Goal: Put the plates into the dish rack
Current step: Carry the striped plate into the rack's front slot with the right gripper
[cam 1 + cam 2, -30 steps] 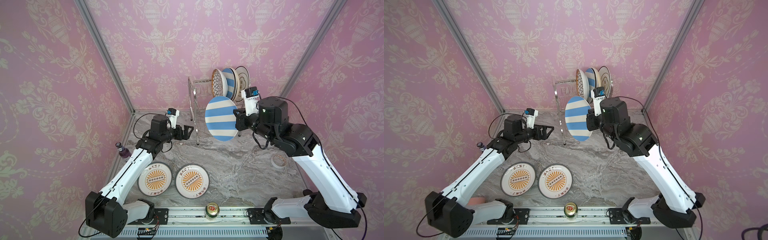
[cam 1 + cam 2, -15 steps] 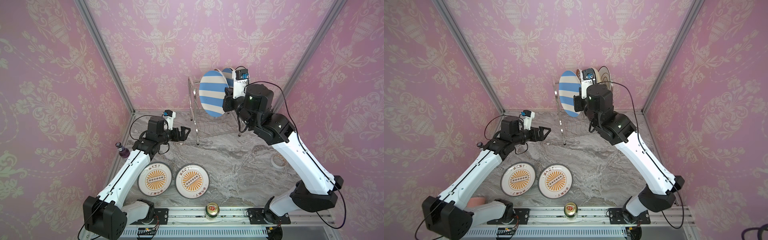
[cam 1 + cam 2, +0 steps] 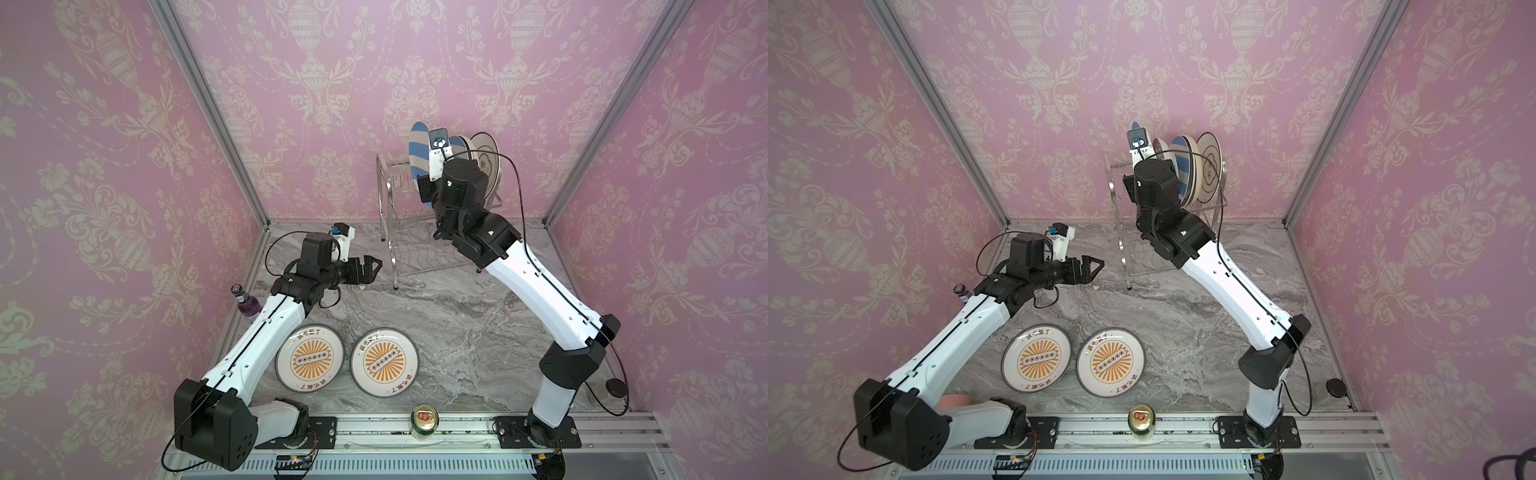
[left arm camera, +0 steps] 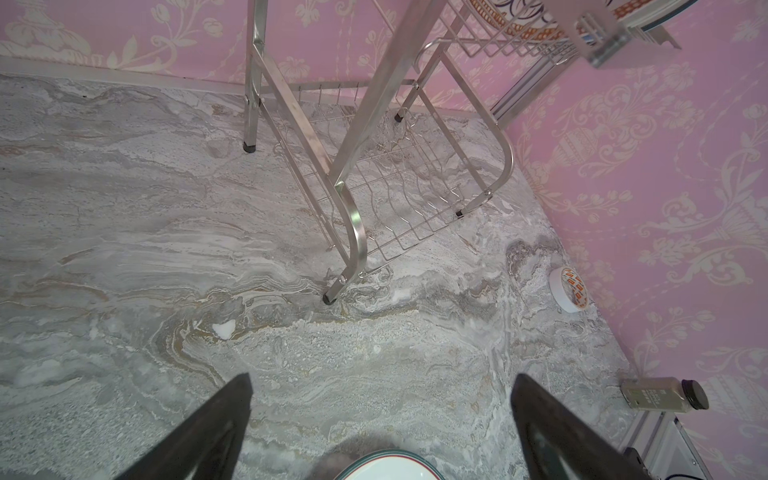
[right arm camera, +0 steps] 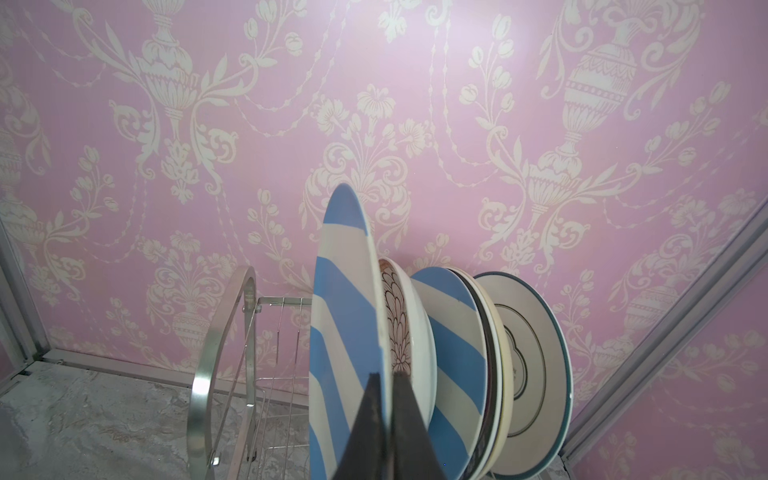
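Right gripper (image 5: 385, 377) pinches the lower rim of a blue-and-white striped plate (image 5: 345, 316). The right wrist view shows two dark fingers pressed on either face of the plate, which stands on edge. Only that view shows the row in the dish rack (image 5: 203, 374) plainly. Just right of the held plate stand a floral plate (image 5: 400, 328), a second striped plate (image 5: 453, 332), a cream plate (image 5: 501, 357) and, last, a white plate with a teal rim (image 5: 536, 365). The held plate's top rises above its neighbours; whether its foot sits in a slot is hidden.

In both top views the arm's own wrist covers those fingers. The held plate shows there only as a narrow sliver at upper centre, over the rack's upper tier.

The top views alone show the left gripper (image 3: 370, 268) hanging over the table (image 3: 457, 311) left of the rack, holding nothing. They also show two sunburst plates (image 3: 310, 357) (image 3: 384, 361) lying flat side by side at lower centre, with a can (image 3: 424, 419) on the rail below them.

The left wrist view confirms fingers spread wide and adds two things the top views miss — a green-rimmed white plate (image 4: 386, 467) at its bottom edge and a tape roll (image 4: 567, 291) at the right, near the wall.
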You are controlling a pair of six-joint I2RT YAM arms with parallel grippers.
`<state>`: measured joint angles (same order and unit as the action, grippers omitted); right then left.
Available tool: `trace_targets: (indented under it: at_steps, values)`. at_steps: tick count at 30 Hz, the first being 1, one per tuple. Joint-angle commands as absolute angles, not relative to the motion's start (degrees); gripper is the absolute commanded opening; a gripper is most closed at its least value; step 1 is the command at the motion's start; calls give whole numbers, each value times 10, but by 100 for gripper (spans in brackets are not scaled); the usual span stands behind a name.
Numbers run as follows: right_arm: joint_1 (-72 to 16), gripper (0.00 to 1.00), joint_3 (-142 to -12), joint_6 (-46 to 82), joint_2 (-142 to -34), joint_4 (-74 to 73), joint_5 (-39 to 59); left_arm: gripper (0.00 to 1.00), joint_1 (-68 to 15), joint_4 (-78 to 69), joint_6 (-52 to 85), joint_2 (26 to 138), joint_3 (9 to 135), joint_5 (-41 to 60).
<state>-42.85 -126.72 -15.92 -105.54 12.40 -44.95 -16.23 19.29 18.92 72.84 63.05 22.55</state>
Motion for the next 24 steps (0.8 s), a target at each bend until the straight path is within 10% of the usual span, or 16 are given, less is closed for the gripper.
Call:
trace_targets:
  at_steps: [1, 24]
  values:
    - [-422, 0, -1330, -203, -1082, 78, -468, 99, -157, 204, 167, 738, 642, 229]
    - [-356, 0, -1396, -143, -1178, 156, -422, 99, -150, 206, 159, 751, 642, 220]
